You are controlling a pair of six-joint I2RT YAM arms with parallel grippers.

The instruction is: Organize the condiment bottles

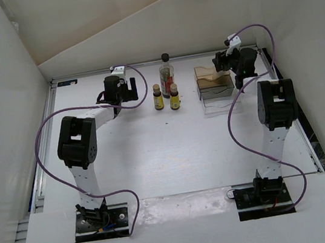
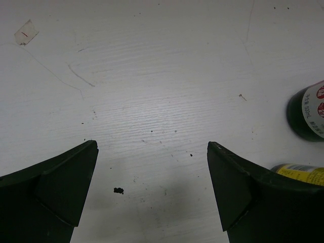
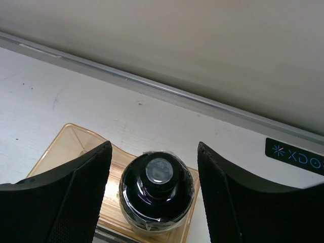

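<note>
A tall clear bottle (image 1: pixel 166 75) with a red label and a black cap stands at the back centre. Two tiny yellow-labelled bottles (image 1: pixel 157 97) (image 1: pixel 174 96) stand just in front of it. My left gripper (image 1: pixel 125 93) is open and empty to their left; the left wrist view (image 2: pixel 152 144) shows bare table between its fingers, a dark bottle (image 2: pixel 306 111) and a yellow label (image 2: pixel 301 172) at the right edge. My right gripper (image 3: pixel 154 147) is open and hangs over a short black-capped bottle (image 3: pixel 157 190), which stands in an amber tray (image 3: pixel 55 147). The fingers do not touch the bottle.
The tray (image 1: pixel 216 92) sits at the back right under the right gripper (image 1: pixel 226 63). White walls enclose the table on three sides, with a metal rail (image 3: pixel 202 98) along the back edge. A scrap of tape (image 2: pixel 25 33) lies on the table.
</note>
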